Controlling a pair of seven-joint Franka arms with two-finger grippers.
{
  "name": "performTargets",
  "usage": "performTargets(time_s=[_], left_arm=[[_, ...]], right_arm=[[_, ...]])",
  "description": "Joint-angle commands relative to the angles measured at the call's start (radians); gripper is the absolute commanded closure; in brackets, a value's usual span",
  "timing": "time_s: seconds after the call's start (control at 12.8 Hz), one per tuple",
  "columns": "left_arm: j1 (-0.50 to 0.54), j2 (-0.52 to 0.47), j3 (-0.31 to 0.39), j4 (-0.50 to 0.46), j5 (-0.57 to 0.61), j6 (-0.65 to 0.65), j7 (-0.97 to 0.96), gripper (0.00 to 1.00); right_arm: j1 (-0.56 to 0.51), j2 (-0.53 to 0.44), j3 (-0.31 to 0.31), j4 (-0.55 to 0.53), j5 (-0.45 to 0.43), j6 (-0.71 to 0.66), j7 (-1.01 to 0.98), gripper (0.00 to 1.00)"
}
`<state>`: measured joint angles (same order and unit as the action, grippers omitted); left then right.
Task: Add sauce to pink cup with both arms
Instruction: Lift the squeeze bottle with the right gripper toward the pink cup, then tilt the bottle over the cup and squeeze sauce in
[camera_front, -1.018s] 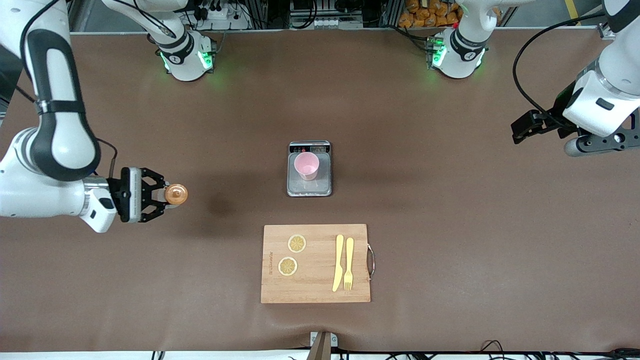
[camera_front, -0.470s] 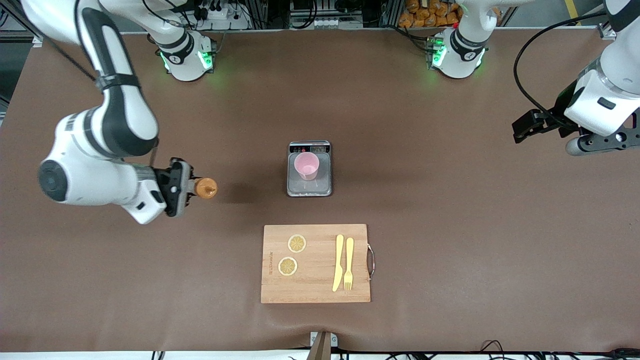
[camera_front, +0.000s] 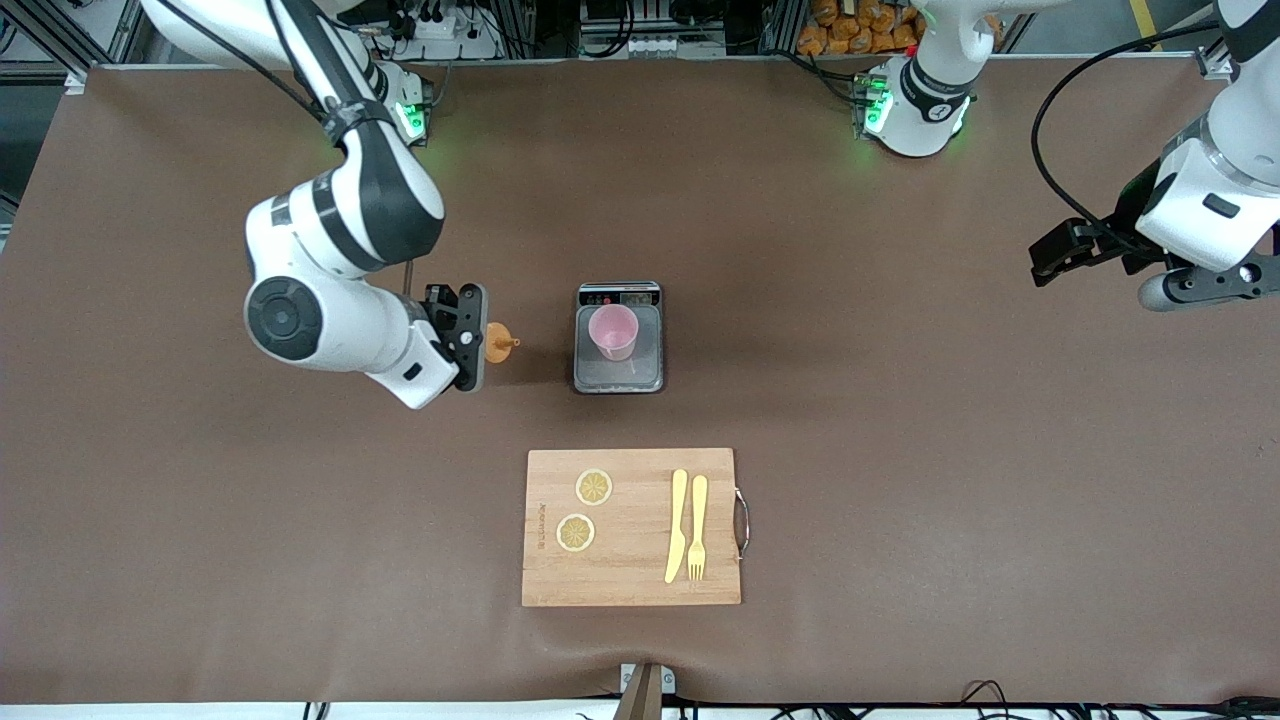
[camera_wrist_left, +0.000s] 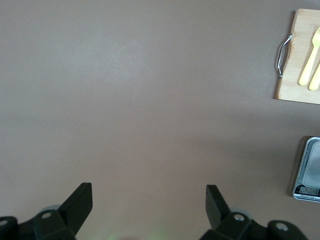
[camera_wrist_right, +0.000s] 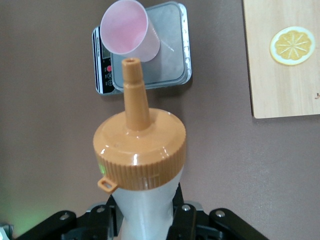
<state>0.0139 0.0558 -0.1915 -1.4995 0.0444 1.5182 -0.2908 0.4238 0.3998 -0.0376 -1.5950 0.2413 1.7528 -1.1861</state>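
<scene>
1. A broad bare stretch of the brown table (camera_front: 150, 520) lies at the right arm's end, running out to the table's edge.

2. The right arm (camera_front: 345, 215) reaches down from its base and bends at the elbow, its forearm turned level toward the table's middle. The right gripper (camera_front: 478, 338) is clamped on the sauce (camera_front: 497, 341), a frosted-white squeeze bottle held on its side over bare table, its orange nozzle cap pointing at the scale (camera_front: 619, 340). In the right wrist view the fingers (camera_wrist_right: 180, 220) press the bottle's pale body on both sides, and the nozzle tip points toward the cup's rim.

3. A narrow strip of bare table separates the nozzle from the scale's edge.

4. The pink cup (camera_front: 613, 331) stands upright on the scale's plate, near the table's middle. Its inside looks empty in the right wrist view.

5. Nearer the front camera than the scale lies a wooden cutting board (camera_front: 632, 590), a bare strip between them. On it are two lemon slices (camera_front: 594, 487) toward the right arm's end, a yellow knife (camera_front: 677, 525) and a yellow fork (camera_front: 697, 527) lying side by side, and a metal handle (camera_front: 741, 521) on the edge toward the left arm's end.

6. A wide open stretch of table runs from the board and scale to the left arm's end.

7. The left arm (camera_front: 1215, 195) waits there, raised. The left gripper (camera_wrist_left: 149, 205) hangs over bare table, its fingers spread wide apart and empty.
</scene>
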Motion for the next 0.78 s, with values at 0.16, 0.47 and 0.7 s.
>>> performTargets(time_s=[0.16,0.47,0.7], left_arm=[[0.02,-0.027,0.001,-0.024,-0.011,-0.009,0.013,0.0],[0.02,-0.025,0.0,-0.033,-0.012,-0.007,0.012,0.0],[0.02,-0.025,0.001,-0.036,-0.012,-0.004,0.012,0.0]], right_arm=[[0.058,-0.016,-0.008,-0.02,-0.103,-0.016,0.056,1.0],[0.121,-0.013,-0.008,-0.032,-0.175,-0.025,0.117,1.0],[0.165,-0.012,-0.008,-0.037,-0.223,-0.029,0.175,1.0]])
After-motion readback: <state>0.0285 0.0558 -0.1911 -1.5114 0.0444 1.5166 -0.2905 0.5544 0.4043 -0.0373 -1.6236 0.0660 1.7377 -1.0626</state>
